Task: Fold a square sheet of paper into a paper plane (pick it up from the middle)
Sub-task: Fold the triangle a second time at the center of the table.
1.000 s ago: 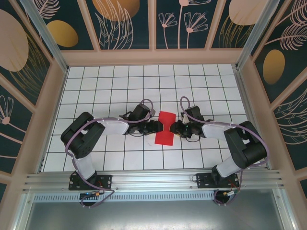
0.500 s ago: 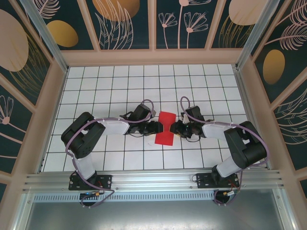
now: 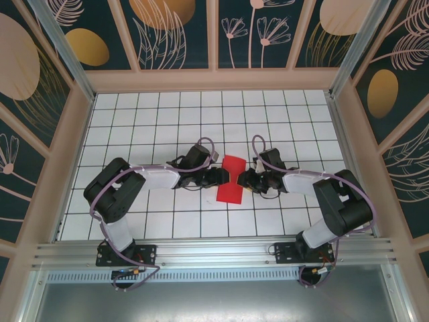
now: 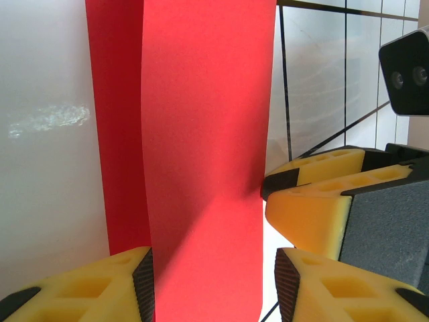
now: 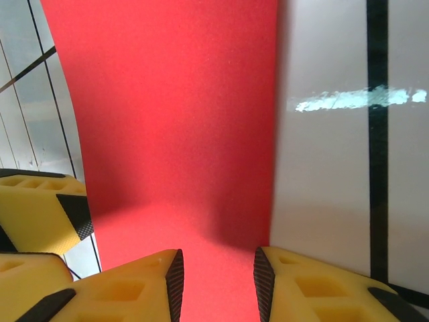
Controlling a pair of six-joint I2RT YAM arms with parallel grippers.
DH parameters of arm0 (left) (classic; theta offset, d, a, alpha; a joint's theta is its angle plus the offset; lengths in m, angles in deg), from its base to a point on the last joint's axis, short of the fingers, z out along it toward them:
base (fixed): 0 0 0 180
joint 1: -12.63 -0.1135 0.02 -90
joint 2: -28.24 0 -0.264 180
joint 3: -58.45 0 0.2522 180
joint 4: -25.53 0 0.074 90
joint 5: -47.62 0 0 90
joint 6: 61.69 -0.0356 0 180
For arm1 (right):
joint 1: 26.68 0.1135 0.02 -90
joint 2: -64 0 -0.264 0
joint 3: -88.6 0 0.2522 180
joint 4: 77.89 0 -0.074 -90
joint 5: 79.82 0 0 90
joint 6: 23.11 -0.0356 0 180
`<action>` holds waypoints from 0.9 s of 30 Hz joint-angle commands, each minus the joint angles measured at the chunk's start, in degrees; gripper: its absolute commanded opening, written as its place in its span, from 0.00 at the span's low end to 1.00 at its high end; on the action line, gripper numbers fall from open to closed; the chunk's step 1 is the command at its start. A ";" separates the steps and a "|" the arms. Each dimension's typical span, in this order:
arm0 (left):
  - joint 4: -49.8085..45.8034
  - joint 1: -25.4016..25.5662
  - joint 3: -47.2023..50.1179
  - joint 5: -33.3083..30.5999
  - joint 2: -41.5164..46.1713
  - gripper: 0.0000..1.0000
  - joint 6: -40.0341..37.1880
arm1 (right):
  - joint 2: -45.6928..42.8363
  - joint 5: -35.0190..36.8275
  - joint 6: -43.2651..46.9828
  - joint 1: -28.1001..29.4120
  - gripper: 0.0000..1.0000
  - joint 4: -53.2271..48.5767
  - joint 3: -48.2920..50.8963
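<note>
On my left, the left gripper [image 3: 223, 177] reaches in low over the white gridded surface [image 3: 167, 114] to the left edge of the sheet [image 3: 231, 191]. From its wrist camera I see its jaws straddling the red paper: one pad sits against it, while a thin sliver of surface shows beside the other, so I cannot tell whether they have actually clamped

The sheet lies mid-surface between the two arms. From above it is narrow at the waist, where both grippers meet it, and it widens toward the far and near ends. On the left wrist view a second red layer shows along one side

On my right, the right gripper [image 3: 243, 180] meets the sheet's right edge, directly opposite the left one and just beside it. On its wrist camera its jaws are part open over the sheet, red filling the gap from pad to pad, and the left gripper's yellow fingers [image 5: 40, 208] sit at the far edge of the paper
</note>
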 commanded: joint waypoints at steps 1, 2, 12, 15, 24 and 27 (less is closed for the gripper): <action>2.00 0.28 -0.19 0.69 0.71 0.50 0.83 | -0.68 -1.04 1.60 -0.49 0.37 -1.00 0.66; 2.19 0.22 -0.52 0.76 0.40 0.50 0.80 | -0.61 -1.11 1.77 -0.49 0.37 -0.99 0.57; 4.00 -1.18 -3.25 2.95 -3.31 0.42 1.21 | -0.32 -1.11 2.66 -0.58 0.38 -1.65 -0.05; 4.35 -1.76 -3.87 3.55 -4.13 0.41 1.10 | -0.10 -1.29 3.06 -0.53 0.38 -1.88 -0.31; 4.69 -2.59 -4.44 4.23 -4.99 0.14 1.03 | -3.18 0.09 3.85 -0.51 0.41 -4.49 -1.82; 5.74 -2.54 -2.59 3.01 -3.09 0.08 2.27 | -7.60 2.30 4.47 -0.02 0.47 -6.76 -2.25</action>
